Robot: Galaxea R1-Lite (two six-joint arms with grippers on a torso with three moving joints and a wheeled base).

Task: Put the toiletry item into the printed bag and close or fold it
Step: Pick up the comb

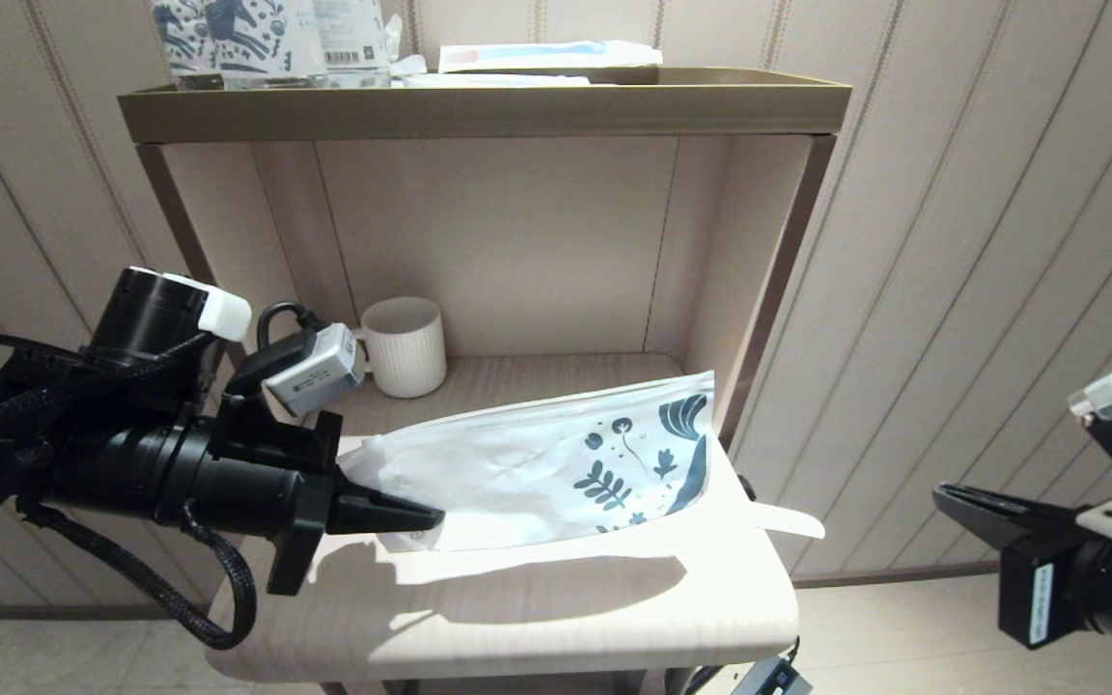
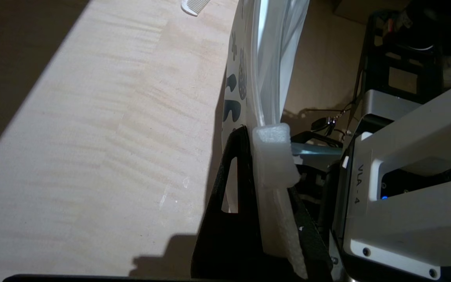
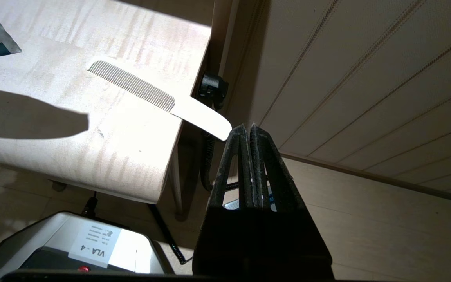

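Observation:
My left gripper (image 1: 429, 517) is shut on one end of the printed bag (image 1: 537, 473), a white pouch with dark blue leaves at its far end, and holds it lifted and tilted above the table (image 1: 517, 618). In the left wrist view the bag (image 2: 264, 58) rises edge-on from the shut left gripper (image 2: 253, 131). The toiletry item (image 1: 788, 521), a cream-white comb, lies on the table's right edge with its rounded handle overhanging. My right gripper (image 1: 942, 497) hangs shut and empty off the table's right side. Its tips (image 3: 248, 129) sit just short of the comb's (image 3: 159, 98) handle end, apart from it.
A white ribbed cup (image 1: 406, 346) stands at the back of the shelf niche. The shelf's top tray (image 1: 479, 106) holds horse-printed packs (image 1: 228, 39) and a white-and-blue packet (image 1: 546, 53). The niche's right side panel (image 1: 768, 290) stands close behind the bag's printed end.

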